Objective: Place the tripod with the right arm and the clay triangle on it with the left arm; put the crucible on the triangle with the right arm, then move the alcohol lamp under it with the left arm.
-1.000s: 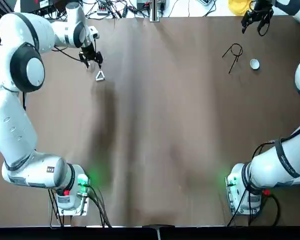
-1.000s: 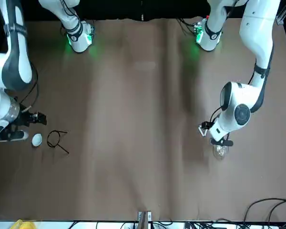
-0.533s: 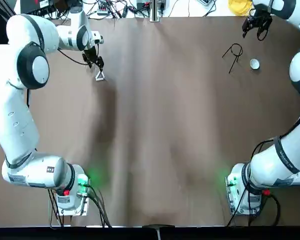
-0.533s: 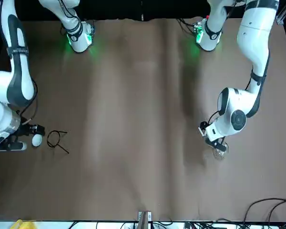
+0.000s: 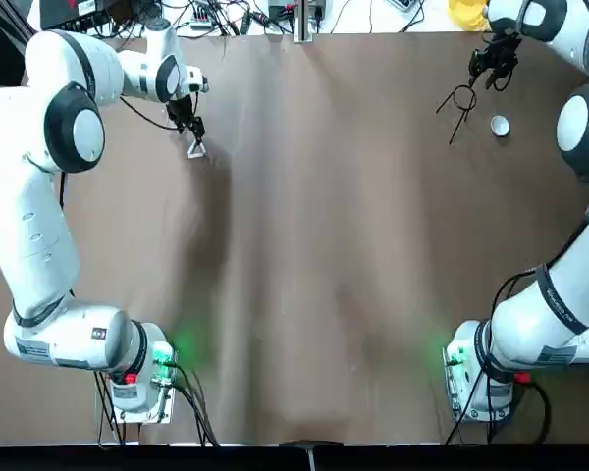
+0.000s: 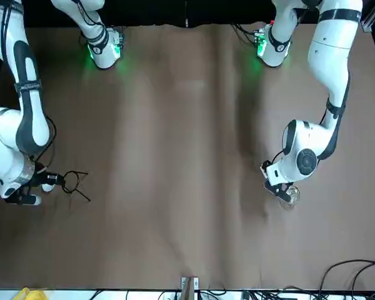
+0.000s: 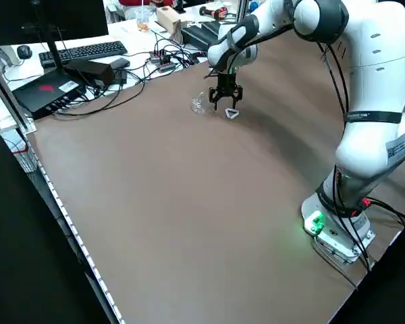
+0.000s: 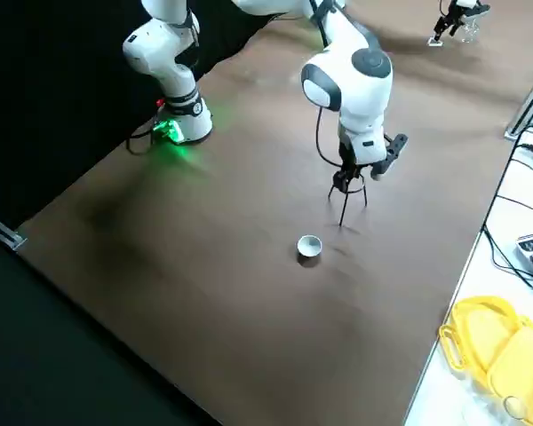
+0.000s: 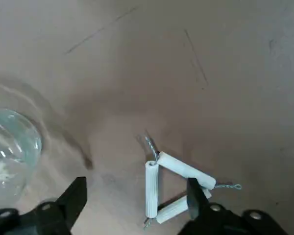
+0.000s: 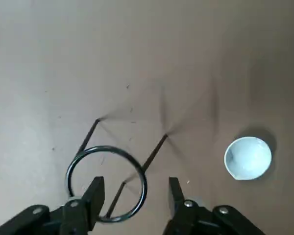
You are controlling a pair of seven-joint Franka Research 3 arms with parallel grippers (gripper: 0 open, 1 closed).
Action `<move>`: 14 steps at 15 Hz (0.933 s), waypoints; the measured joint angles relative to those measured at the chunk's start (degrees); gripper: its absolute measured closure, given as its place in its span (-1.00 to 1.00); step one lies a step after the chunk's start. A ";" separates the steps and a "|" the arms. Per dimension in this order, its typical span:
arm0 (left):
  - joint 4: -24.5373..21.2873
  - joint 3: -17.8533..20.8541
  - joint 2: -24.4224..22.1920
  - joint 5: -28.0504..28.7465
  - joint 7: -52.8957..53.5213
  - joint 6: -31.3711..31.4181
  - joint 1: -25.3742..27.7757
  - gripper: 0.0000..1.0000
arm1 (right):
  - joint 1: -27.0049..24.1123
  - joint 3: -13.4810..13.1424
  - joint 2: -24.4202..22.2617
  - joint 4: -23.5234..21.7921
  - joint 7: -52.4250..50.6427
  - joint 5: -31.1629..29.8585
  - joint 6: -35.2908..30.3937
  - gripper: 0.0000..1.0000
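We see a matt brown bench (image 5: 324,245), thin black metal wire tripod (image 10: 108,183), glossy white glazed crucible (image 10: 248,157), chalky white clay triangle (image 9: 174,191), shiny clear glass alcohol lamp (image 9: 10,147)

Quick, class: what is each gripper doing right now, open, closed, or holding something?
Left gripper: open, above the clay triangle, holding nothing.
Right gripper: open, over the tripod, holding nothing.

Tripod (image 5: 458,106): thin black wire ring on straight legs, standing upright on the brown table, upper right of the top view.

Crucible (image 5: 500,125): small round white cup, mouth up, just right of the tripod, apart from it.

Clay triangle (image 5: 196,149): white tube outline with twisted wire corners, lying flat, upper left.

Alcohol lamp (image 7: 198,104): clear rounded glass vessel, near the triangle, not touching.
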 joint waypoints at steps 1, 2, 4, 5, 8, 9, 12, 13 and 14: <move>0.00 0.02 0.06 0.05 0.37 0.00 0.04 -0.63 | -0.09 0.00 0.58 0.00 0.00 0.00 0.82 -0.19; 0.00 0.02 0.13 0.06 0.64 0.00 0.05 -0.59 | -0.14 0.00 1.09 0.00 0.00 0.00 1.71 -0.18; 0.00 0.02 0.24 0.07 0.71 -0.02 0.05 -0.40 | -0.18 0.00 1.81 0.00 0.00 0.01 2.25 -0.12; 0.00 0.03 0.28 0.08 0.74 -0.03 0.06 -0.30 | -0.18 0.00 2.17 0.00 -0.02 0.00 2.26 -0.12; -0.01 0.03 0.51 0.08 0.75 -0.09 0.06 -0.20 | -0.18 0.00 2.86 0.00 -0.29 -0.03 2.31 0.00; -0.04 0.04 0.66 0.08 0.75 -0.11 0.07 -0.15 | -0.18 0.00 2.93 -0.01 -0.41 -0.04 2.31 0.00; -0.45 0.06 0.87 0.08 0.72 -0.21 0.22 0.14 | -0.20 0.00 3.05 -0.48 -0.63 -0.05 2.28 0.07; -0.40 0.12 0.86 0.15 0.67 -0.21 0.24 0.22 | -0.20 0.00 3.13 -0.60 -0.64 -0.05 2.28 0.08; -0.38 0.16 0.86 0.16 0.66 -0.21 0.33 0.30 | -0.20 0.00 3.25 -0.67 -0.66 -0.06 2.28 0.09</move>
